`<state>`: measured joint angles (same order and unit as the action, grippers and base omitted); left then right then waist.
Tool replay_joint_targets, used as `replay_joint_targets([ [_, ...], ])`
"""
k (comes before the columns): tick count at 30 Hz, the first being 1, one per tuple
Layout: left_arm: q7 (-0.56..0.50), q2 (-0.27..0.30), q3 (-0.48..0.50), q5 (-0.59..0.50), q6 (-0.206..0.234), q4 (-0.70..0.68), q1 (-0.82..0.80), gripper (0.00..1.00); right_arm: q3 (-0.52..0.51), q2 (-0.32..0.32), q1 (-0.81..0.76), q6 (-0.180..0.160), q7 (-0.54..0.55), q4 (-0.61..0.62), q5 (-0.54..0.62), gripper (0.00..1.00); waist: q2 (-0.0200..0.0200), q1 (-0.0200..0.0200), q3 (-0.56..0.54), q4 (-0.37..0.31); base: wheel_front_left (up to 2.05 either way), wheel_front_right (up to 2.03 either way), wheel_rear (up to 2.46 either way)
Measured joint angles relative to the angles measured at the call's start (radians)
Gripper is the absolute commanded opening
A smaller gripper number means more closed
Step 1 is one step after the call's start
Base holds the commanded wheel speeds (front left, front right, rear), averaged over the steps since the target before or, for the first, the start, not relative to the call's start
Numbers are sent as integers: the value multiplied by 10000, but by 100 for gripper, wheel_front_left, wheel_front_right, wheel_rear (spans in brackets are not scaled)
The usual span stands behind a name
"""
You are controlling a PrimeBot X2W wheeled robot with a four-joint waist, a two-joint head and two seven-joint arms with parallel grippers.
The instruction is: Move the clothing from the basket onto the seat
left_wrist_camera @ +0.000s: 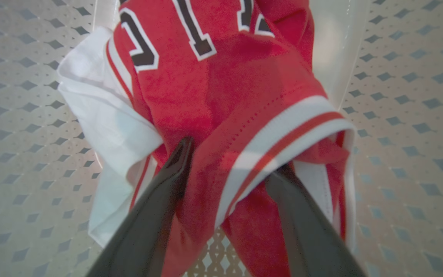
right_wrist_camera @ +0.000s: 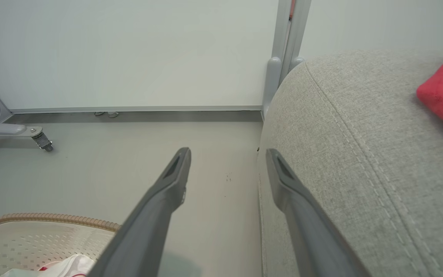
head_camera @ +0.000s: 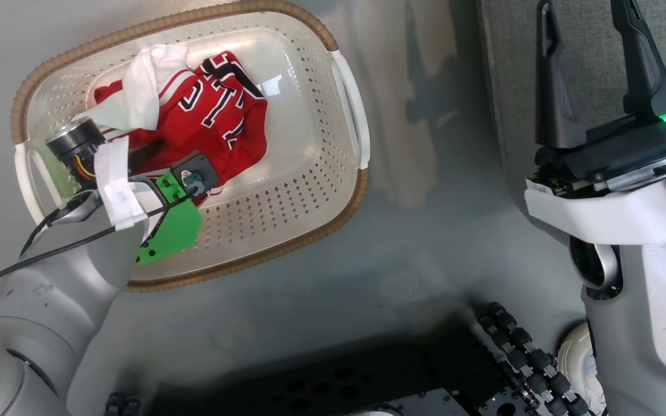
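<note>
Left pincer of mine open, fingers astride striped hem of jersey, cloth between them, not yet clamped. Jersey bunched in basket, ahead and to my left. Seat well apart to my right; right pincer open beside it.

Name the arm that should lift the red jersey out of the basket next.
Left. The left gripper is down in the basket, open astride a fold of the jersey. The right gripper hangs open by the seat, away from the basket.
</note>
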<state>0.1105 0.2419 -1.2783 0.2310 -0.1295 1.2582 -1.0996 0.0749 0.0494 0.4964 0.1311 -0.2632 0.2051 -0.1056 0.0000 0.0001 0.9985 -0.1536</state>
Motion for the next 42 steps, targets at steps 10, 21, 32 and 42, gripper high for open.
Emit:
replay_joint_targets([
  [10, 589, -263, -25, -217, 0, 27, 58, 0, 15, -2, 19, 0, 0, -107, -4, 100, 0, 0, -354, 142, 0, 0, 0],
  [21, 1369, -660, -19, 253, 0, -23, 482, 0, 31, -2, -25, 0, 0, -535, -17, 100, 0, -1, -1318, 363, 0, 0, 0],
  [32, 1521, -884, 573, 767, 295, -1515, 1440, 0, -111, -4, -474, 0, 0, -1064, 132, 100, 0, -1, -2831, 791, 0, 0, 0],
  [42, 1536, -694, 1764, 943, 692, -3335, 2567, 0, -194, -6, -1120, 0, -2, -1515, 190, 100, 0, -1, -4379, 1301, 0, 0, 0],
])
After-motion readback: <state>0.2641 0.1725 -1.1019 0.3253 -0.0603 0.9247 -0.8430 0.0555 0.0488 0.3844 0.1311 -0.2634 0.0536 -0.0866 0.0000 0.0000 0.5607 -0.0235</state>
